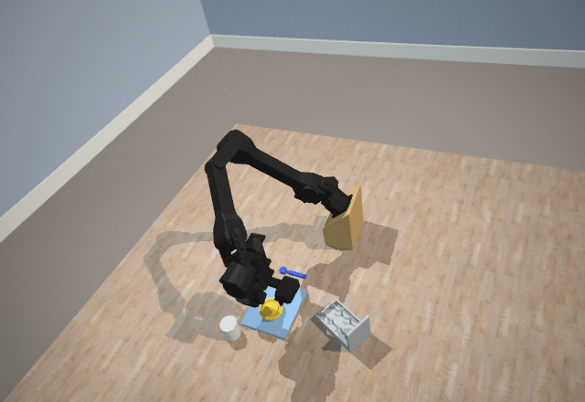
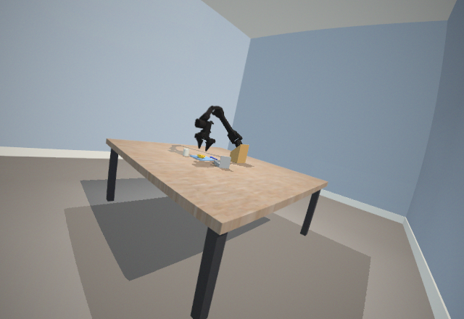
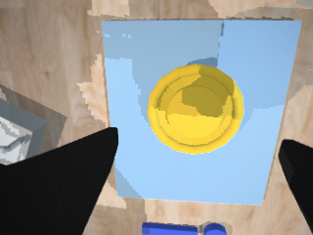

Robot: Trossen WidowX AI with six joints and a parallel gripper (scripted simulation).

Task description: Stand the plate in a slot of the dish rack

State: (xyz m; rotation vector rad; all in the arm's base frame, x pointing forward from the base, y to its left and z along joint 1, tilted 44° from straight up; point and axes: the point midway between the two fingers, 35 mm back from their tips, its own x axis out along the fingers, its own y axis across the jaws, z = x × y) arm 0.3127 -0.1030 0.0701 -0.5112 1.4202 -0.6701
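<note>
Top view, progress: nothing of the task is done yet. The plate lies flat on the light blue mat on the desk, and the gripper hangs directly over it, hiding part of its far edge.
Top view, rack: the dish rack stands well apart from the plate, to the mat's right, with no plate in its slots (the blue spoon beyond the mat and the white cup to its left play no part).
Exterior view, height: the gripper points down above the mat and is clear of the plate, so I judge the lowering and the grasp are both still to come.
Exterior view, what is left: grasp, lift, tilt upright, slot between the rails of the dish rack, release, retreat.
Wrist view, fingers: they stand wide, one finger at lower left and the other at the right edge, with nothing between them.
Wrist view, plate position: the plate sits near the mat's middle, ahead of the fingers and between their lines.
Wrist view, orientation: the plate faces up, hollow side to the camera; being round, it has no long axis in plan (its axis of symmetry runs vertically, and the task needs that turned level).
</note>
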